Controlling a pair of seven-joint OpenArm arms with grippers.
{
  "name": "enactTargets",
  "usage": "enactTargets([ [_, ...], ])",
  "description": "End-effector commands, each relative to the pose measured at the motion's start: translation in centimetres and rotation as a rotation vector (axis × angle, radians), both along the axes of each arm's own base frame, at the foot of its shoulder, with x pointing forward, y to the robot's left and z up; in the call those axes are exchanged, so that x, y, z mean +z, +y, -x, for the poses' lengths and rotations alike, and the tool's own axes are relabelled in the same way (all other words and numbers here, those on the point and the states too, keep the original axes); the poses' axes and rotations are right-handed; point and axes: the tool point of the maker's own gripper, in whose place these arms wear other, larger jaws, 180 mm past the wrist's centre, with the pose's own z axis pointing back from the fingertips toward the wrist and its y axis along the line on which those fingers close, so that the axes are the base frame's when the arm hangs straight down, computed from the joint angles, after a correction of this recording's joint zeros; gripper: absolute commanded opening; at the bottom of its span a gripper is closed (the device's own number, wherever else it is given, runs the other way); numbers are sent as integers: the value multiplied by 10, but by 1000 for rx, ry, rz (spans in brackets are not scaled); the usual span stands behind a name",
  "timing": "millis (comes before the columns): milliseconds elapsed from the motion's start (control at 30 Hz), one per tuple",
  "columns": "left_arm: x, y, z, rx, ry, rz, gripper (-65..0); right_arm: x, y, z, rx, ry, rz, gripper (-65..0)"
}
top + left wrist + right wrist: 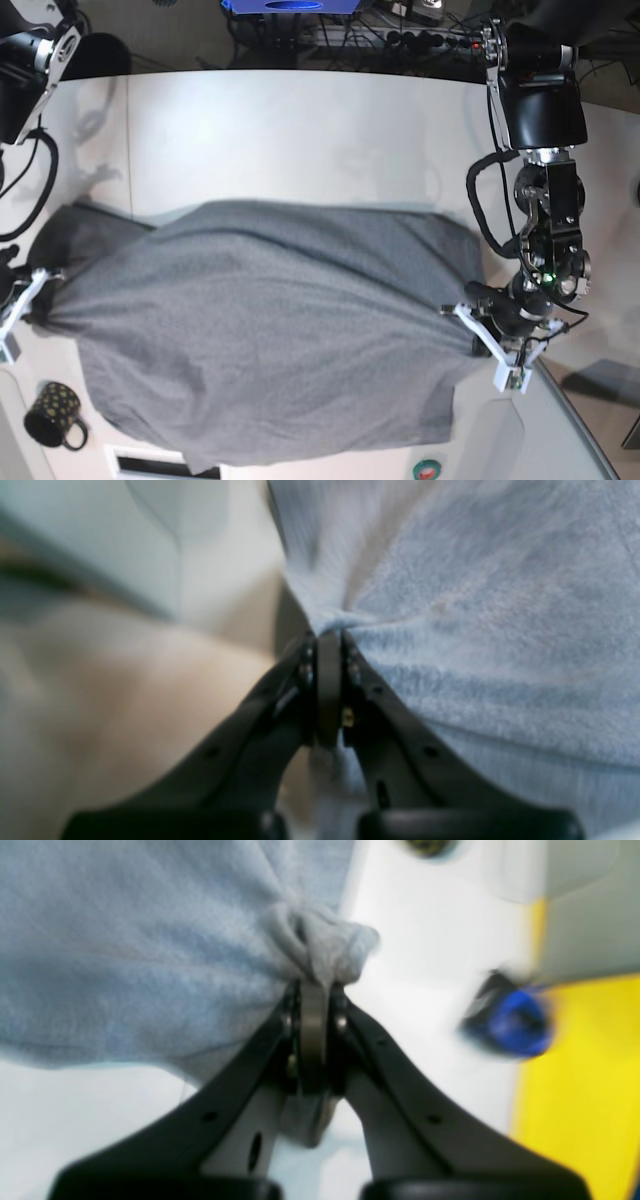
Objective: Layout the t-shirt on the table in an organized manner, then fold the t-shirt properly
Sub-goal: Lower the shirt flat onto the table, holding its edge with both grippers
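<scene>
The heather-grey t-shirt (pixel 270 330) is stretched wide between my two grippers over the white table (pixel 300 130). In the base view my left gripper (pixel 465 318) pinches the shirt's right-hand edge and my right gripper (pixel 42 280) pinches its left-hand edge. The left wrist view shows the left gripper (pixel 327 632) shut on a gathered fold of the t-shirt (pixel 475 630). In the right wrist view the right gripper (pixel 315 985) is shut on a bunched corner of the t-shirt (pixel 125 965). The cloth's front edge droops toward the table's near side.
A black dotted mug (pixel 55 415) stands at the front left corner, close to the shirt. A blue object (pixel 510 1027) and a yellow surface (pixel 575 1090) show beyond the table in the right wrist view. Cables and equipment lie behind the far edge.
</scene>
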Motion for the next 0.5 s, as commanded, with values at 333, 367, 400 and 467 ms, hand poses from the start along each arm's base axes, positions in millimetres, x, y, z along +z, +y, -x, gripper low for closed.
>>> enactTargets([
  [333,-71,9,27,22,93,47,-650,-68,-4,25,-52,132,-139,-648],
  [367,-74,9,26,24,92,51,-650,-75,-3,27,-57,139,-155,-648],
  [400,-77,10,27,26,92,55,-650,-80,-2,27,-63,137,-175,-648],
  [467,-79,12,26,31,80,60,-650,-87,2,26,-69,119,-208,-648],
])
